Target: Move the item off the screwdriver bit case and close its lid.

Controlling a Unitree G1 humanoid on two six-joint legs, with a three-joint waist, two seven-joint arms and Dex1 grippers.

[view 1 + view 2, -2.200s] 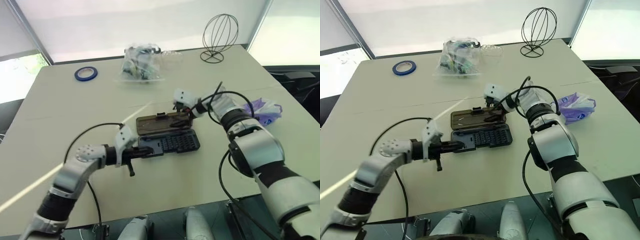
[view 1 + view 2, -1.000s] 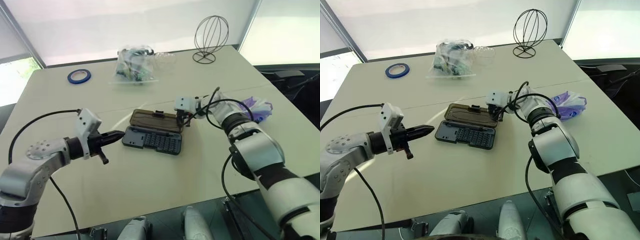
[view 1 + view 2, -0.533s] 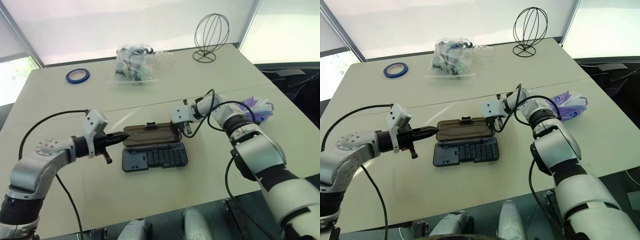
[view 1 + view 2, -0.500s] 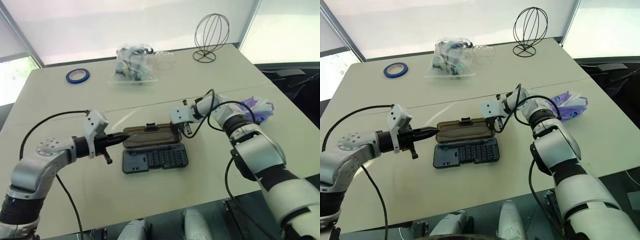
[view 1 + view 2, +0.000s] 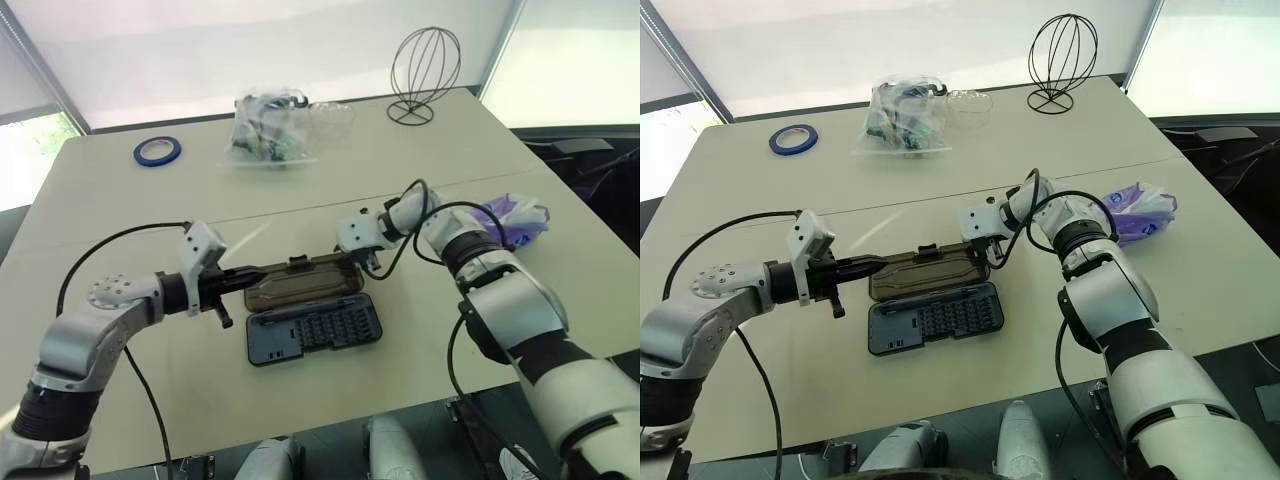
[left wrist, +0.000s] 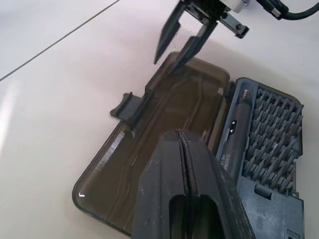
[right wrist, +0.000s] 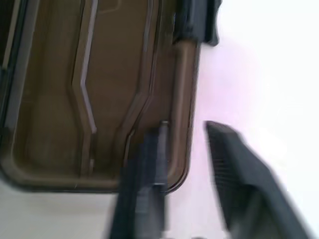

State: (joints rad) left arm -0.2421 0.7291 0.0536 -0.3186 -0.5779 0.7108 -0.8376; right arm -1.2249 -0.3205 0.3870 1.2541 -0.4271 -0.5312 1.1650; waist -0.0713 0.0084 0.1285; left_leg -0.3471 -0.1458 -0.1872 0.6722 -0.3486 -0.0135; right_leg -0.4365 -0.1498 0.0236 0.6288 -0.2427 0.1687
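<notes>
The screwdriver bit case [image 5: 313, 333] lies open on the table, rows of bits showing in its dark base. Its smoky brown lid [image 5: 305, 283] lies flat behind the base, latch tab [image 6: 125, 107] at the far edge. My left gripper [image 5: 258, 272] is shut, its tips over the lid's left end. My right gripper [image 5: 372, 262] is open at the lid's right far corner. One finger [image 7: 144, 184] is inside the lid's rim and the other outside it. The purple-and-white item [image 5: 515, 218] rests on the table to the right, apart from the case.
At the back of the table stand a clear bag of small parts [image 5: 265, 130], a blue tape roll [image 5: 157, 151] and a black wire stand [image 5: 424, 75]. A seam crosses the tabletop [image 5: 150, 420] just behind the case.
My right gripper's fingers have drawn closer together at the lid's corner. The case has swung round on the table. My left gripper's tips have come up to the lid's left end.
</notes>
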